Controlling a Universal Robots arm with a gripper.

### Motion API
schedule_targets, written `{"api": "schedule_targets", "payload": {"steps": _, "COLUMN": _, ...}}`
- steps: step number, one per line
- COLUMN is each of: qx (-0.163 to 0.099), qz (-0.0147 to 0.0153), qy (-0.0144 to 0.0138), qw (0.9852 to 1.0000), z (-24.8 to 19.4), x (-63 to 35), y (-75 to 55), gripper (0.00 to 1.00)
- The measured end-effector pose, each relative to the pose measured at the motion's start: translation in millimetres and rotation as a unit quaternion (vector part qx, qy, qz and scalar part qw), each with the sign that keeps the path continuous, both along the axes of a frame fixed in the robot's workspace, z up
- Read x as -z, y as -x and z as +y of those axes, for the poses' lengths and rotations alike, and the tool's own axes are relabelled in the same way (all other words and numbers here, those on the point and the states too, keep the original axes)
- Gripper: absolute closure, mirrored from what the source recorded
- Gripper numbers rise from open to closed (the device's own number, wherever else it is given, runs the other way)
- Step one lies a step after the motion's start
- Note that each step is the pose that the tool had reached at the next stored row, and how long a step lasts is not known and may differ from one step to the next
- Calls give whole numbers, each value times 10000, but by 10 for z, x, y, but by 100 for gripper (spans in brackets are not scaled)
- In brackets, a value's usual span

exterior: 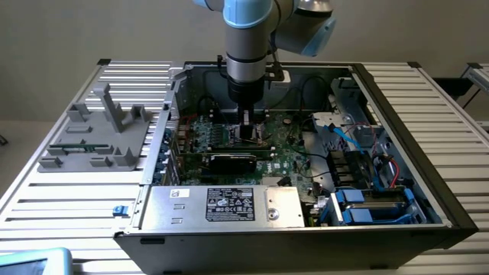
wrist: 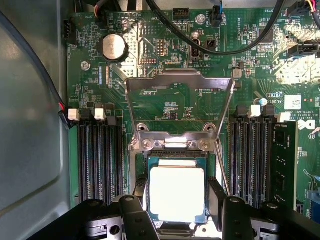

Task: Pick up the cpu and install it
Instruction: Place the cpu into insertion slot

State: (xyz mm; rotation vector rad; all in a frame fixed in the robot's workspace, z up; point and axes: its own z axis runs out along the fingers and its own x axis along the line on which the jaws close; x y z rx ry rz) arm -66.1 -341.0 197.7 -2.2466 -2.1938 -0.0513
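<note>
The cpu (wrist: 177,194), a small square chip with a bright silvery top, sits between the two black fingers (wrist: 140,189) of my gripper (wrist: 178,196), which press its opposite edges. It hangs just over the socket (wrist: 176,148) on the green motherboard (wrist: 165,45). The socket's metal load plate (wrist: 180,82) stands flipped open beyond it. In the exterior view my gripper (exterior: 249,136) reaches straight down into the open computer case (exterior: 428,143), low over the board's middle.
Black memory slots (wrist: 100,155) flank the socket on both sides. Black cables (wrist: 235,47) arc over the board. A silver power supply box (exterior: 221,205) sits at the case's front and a black card (exterior: 240,160) lies before the socket. A grey fixture (exterior: 99,132) stands at the exterior view's left.
</note>
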Motion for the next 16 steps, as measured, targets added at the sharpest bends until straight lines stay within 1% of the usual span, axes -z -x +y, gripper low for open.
{"api": "schedule_targets", "payload": {"steps": 11, "qx": 0, "qz": 0, "qy": 0, "qw": 10000, "z": 0, "x": 0, "y": -14, "gripper": 44}}
{"api": "schedule_targets", "payload": {"steps": 16, "qx": 0, "qz": -3, "qy": -5, "qw": 10000, "z": 0, "x": 0, "y": -9, "gripper": 44}}
